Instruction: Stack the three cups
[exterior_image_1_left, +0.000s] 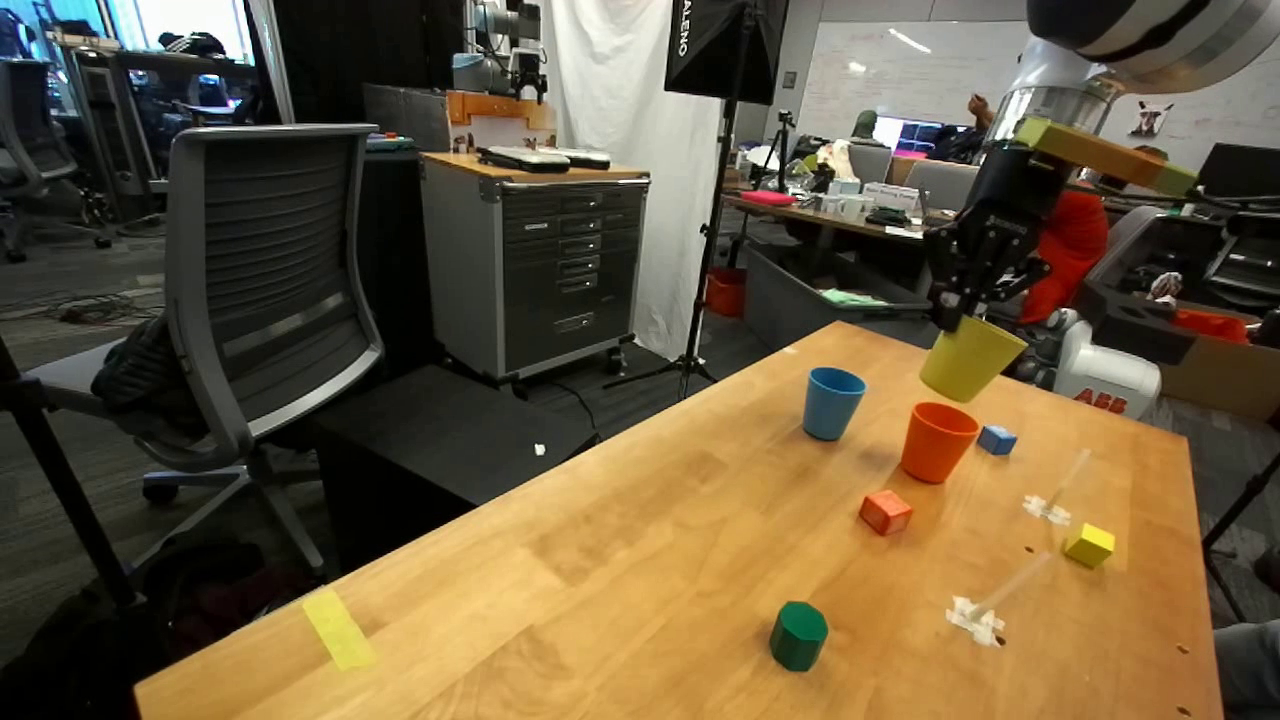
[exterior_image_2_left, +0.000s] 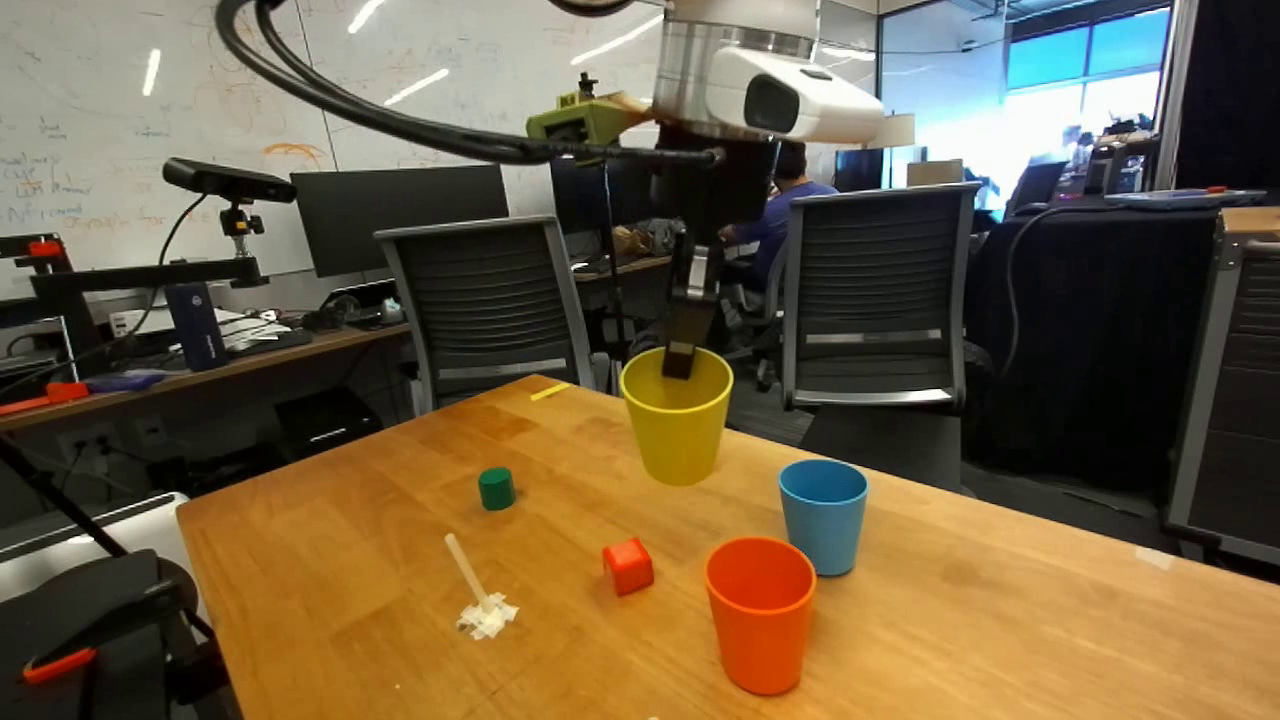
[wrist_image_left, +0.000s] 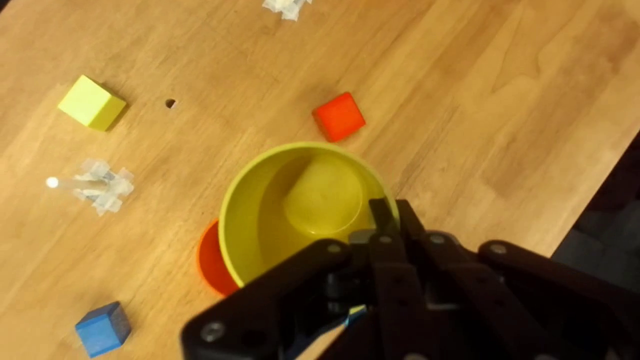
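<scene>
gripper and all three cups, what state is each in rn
gripper: shut on the wall of the yellow cup
yellow cup: held above the table, tilted, empty
orange-red cup: upright on the table, no cup in it
blue cup: upright on the table, no cup in it

Fairly even, bright light is recorded on the surface (exterior_image_1_left: 600, 560). In an exterior view, the window (exterior_image_1_left: 215, 20) at far left is overexposed, its detail washed out. Streaked glare is returned by the whiteboard (exterior_image_2_left: 230, 130) in both exterior views. In the wrist view, a shadow is noted inside the yellow cup (wrist_image_left: 305, 210); the hand (wrist_image_left: 397, 215) is rendered nearly black.
</scene>
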